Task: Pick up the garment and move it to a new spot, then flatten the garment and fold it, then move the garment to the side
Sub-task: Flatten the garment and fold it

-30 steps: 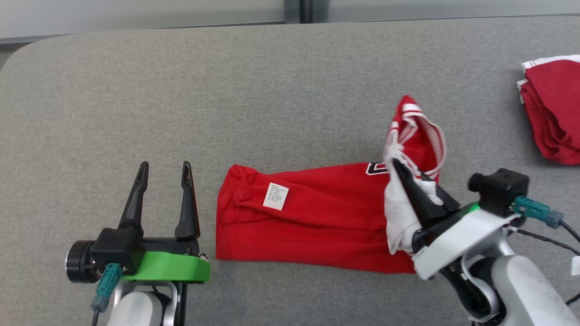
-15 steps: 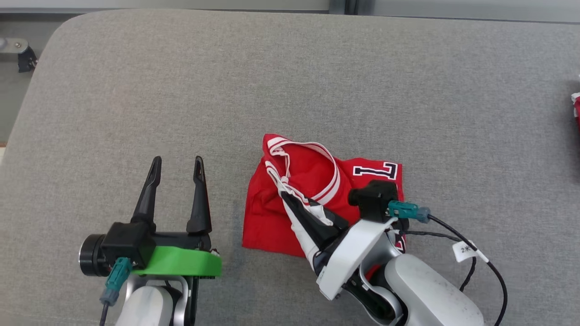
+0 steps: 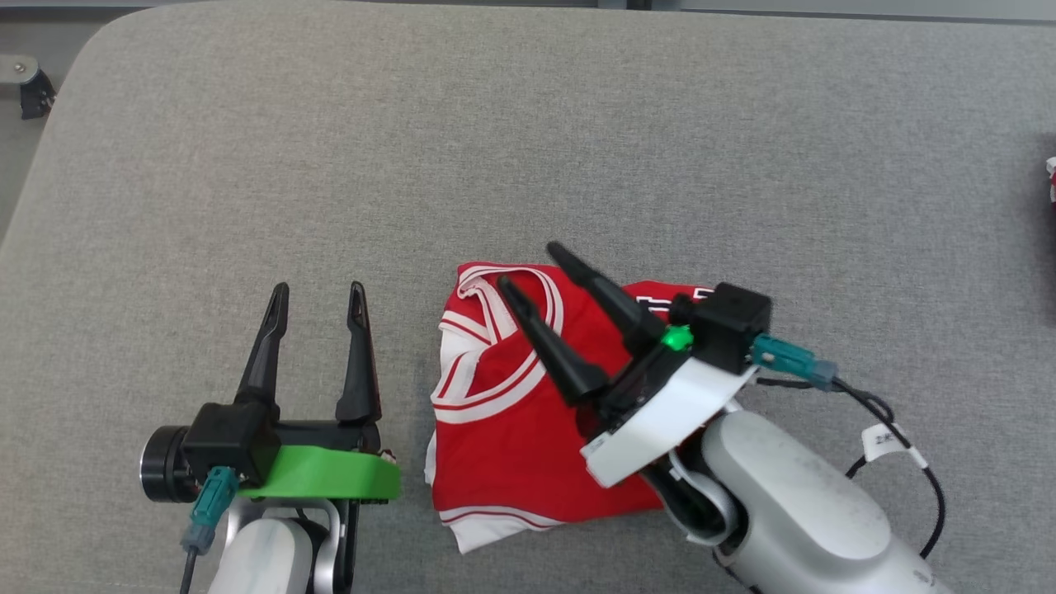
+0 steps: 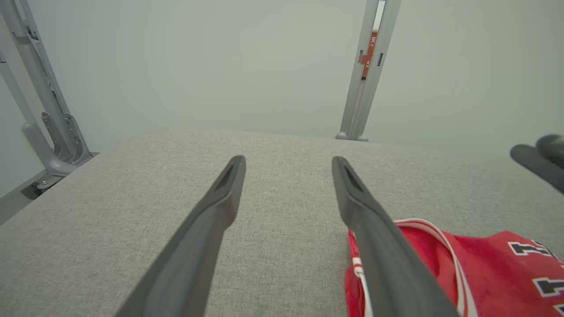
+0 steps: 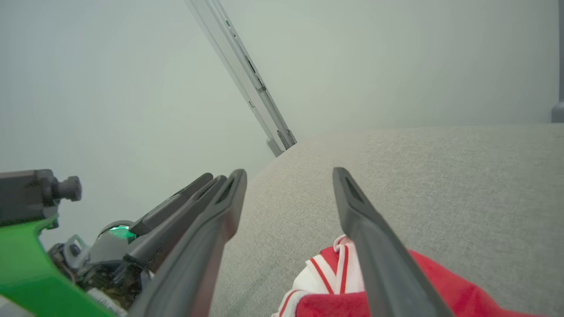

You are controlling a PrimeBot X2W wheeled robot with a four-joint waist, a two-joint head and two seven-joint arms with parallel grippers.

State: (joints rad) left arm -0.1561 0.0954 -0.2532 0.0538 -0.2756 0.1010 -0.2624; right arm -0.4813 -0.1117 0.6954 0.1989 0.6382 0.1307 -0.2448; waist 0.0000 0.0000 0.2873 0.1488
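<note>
**Red jersey laid, right gripper wide: clear the fold without dragging it**

We see the jersey [image 3: 503, 429] lying as a rough folded block on the grey worktop [image 3: 528, 124]. It sits directly beneath the right gripper [image 3: 528, 266] and just beside the left gripper [image 3: 318, 288], off that one's right finger. The right gripper stands wide with nothing between its fingers. They reach out over the trim [image 3: 487, 392] at the neck end, and they are clear of the cloth. The left gripper is wide too, empty, over bare worktop.

We judge the fold to be laid, so the step in hand is getting the right gripper away cleanly. To do that well, we would raise it straight up rather than draw it back toward its wrist. Thin fabric would likely follow a finger that catches the trim.

The block looks askew: a white edge [image 3: 483, 532] pokes out on the wrist side of the right gripper. We would square that first, pressing lightly from the middle outward. For the move to the side, we would have each gripper pinch all the layers at opposite edges, so the block travels as one piece and does not open.
</note>
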